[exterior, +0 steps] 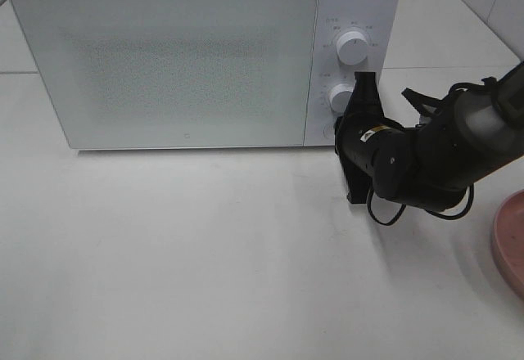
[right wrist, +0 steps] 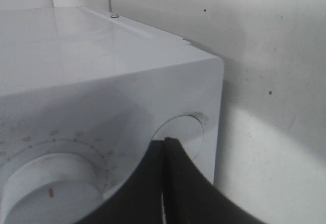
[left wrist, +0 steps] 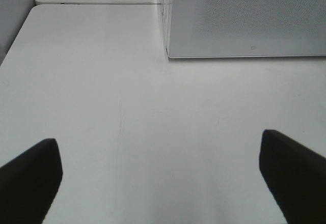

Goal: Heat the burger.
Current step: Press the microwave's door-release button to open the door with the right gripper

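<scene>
The microwave [exterior: 188, 65] is shut, the burger unseen, probably inside; right fingers [exterior: 366, 86], closed, are at the lower dial [exterior: 337, 98] to start heating, left fingers [left wrist: 30, 178] open, empty.

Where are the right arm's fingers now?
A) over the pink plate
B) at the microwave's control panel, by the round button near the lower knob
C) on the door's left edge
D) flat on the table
B: the right wrist view shows the shut fingers pointed at the round button, next to the lower knob.
</scene>
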Robot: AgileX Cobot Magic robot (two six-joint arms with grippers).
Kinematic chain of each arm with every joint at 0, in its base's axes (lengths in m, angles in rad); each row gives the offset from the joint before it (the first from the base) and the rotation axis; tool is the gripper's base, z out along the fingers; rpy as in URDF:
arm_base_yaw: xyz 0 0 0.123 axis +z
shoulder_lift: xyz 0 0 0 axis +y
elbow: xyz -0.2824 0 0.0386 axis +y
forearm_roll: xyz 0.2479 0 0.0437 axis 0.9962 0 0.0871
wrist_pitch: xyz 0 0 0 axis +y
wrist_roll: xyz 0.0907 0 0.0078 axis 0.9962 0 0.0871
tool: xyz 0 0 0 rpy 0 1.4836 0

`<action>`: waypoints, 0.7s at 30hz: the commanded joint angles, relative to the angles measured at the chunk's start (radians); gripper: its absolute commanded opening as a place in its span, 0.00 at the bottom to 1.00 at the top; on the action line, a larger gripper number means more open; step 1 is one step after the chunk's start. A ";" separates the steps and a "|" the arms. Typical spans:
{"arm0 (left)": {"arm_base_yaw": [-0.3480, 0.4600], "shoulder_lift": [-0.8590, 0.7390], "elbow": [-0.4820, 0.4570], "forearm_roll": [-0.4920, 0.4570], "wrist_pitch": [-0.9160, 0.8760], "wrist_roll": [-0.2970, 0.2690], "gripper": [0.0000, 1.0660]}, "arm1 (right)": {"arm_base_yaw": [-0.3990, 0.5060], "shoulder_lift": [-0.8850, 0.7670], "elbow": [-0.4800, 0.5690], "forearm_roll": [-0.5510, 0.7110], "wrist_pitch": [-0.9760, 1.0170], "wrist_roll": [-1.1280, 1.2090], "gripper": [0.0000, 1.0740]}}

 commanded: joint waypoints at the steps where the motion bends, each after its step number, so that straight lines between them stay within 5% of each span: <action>1: 0.002 -0.026 0.002 -0.010 -0.008 -0.001 0.97 | -0.011 0.003 -0.011 0.000 0.010 -0.020 0.00; 21: 0.002 -0.026 0.002 -0.010 -0.008 0.000 0.97 | -0.025 0.062 -0.063 -0.007 -0.009 -0.019 0.00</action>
